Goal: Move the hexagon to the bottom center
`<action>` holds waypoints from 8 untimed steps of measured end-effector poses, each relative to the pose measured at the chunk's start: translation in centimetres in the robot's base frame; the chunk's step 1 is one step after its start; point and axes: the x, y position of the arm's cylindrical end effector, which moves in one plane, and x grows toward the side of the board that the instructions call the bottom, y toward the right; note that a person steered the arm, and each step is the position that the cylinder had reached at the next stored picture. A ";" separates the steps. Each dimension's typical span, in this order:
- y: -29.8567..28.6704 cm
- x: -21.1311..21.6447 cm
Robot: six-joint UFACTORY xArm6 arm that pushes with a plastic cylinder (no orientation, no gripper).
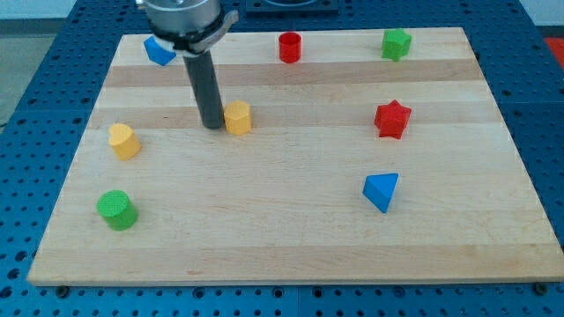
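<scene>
8 small coloured blocks are seen on a pale wooden board (pixel 291 246) with visible lengthwise grain, laid on a blue perforated surface (pixel 35 132). No container is shown; every block rests directly on the board. The yellow hexagon (pixel 238 117) lies left of centre in the upper half, and my tip (pixel 211 126), the end of a plain dark rod with no jaws and nothing held, is set just beside its left face; contact cannot be confirmed. A second yellow block (pixel 124 141), its shape hard to make out, lies near the view's left edge, with a green cylinder (pixel 116 210) below it. A blue block (pixel 159 50) at the view's top left is partly hidden behind the rod's grey mount (pixel 183 19), which is cut off by the view's top. A red cylinder (pixel 290 47) and a green star-like block (pixel 397 43) are placed along the top, a red star-like block (pixel 392 119) at the right, and a blue triangular block (pixel 382 191) below it.
</scene>
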 end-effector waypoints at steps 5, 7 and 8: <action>9.2 4.4; 2.3 9.2; -0.8 8.6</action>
